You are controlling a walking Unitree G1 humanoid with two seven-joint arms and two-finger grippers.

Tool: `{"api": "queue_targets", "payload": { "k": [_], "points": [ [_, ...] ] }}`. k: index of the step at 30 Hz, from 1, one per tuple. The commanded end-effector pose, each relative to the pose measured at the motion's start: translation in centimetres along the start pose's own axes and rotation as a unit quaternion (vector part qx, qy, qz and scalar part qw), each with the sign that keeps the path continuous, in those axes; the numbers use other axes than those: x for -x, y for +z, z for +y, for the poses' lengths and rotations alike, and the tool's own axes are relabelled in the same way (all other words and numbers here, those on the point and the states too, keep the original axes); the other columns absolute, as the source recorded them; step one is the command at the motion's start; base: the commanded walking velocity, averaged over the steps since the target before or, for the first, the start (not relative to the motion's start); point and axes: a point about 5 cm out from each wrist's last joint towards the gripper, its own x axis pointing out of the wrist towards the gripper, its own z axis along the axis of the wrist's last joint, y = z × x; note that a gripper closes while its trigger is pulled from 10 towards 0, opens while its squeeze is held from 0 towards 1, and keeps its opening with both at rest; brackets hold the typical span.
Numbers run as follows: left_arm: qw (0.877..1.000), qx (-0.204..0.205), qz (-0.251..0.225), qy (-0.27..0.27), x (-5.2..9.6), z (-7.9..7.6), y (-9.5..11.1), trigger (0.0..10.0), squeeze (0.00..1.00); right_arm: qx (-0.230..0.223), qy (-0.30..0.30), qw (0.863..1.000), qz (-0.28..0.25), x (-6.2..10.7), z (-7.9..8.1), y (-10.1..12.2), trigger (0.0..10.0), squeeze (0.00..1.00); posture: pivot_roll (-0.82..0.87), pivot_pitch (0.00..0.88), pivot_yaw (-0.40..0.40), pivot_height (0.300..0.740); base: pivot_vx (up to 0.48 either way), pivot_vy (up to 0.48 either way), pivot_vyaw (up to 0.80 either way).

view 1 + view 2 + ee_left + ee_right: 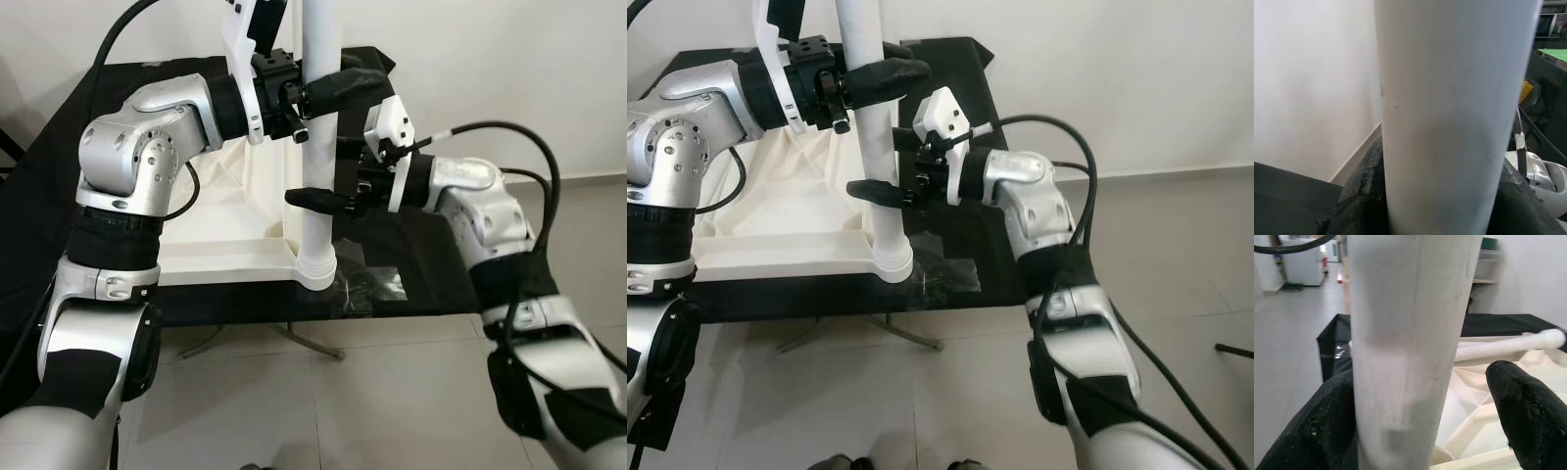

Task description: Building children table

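The white table leg [317, 147] held between the black fingers [348, 83] looks like smooth matt plastic, faintly scuffed where the fingers meet it, and the fingers themselves have a rough, grainy black rubber-like skin. Below the fingers, the upturned cream tabletop [230, 250] is moulded plastic with a soft sheen, lying on the counter [59, 166] draped in matt black cloth. Beside the leg's foot a piece of clear glossy film [372, 284] glints, and the floor [392, 392] below is pale, slightly glossy tile.

**Whites on black, over pale grey tile**

The round plastic table leg [317, 127] is plain white, the upturned plastic tabletop [230, 257] creamy white. The cloth-covered surface [431, 274] beneath is black. Both silver arms end in black-fingered grippers. The tiled floor [372, 401] is light grey.
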Motion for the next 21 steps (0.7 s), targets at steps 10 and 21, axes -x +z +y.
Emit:
{"api": "queue_targets", "payload": {
  "k": [10, 21],
  "points": [
    [0.999, 0.014, 0.044, -0.011, 0.2, -0.4, -1.7, 0.0, 0.0, -0.007, 0.08, 0.997, 0.004, -0.5, -0.5, -0.6, 0.0, 0.0, 0.06, 0.142, 0.014, 0.74, 0.0, 0.0, 0.0],
    [0.999, 0.008, 0.039, -0.015, 0.0, -0.5, -1.7, 0.0, 1.0, -0.006, 0.071, 0.997, -0.001, -0.3, -0.9, -0.9, 0.0, 0.0, 0.05, 0.148, 0.017, 0.74, 0.0, 0.0, 0.0]
  ]
}}
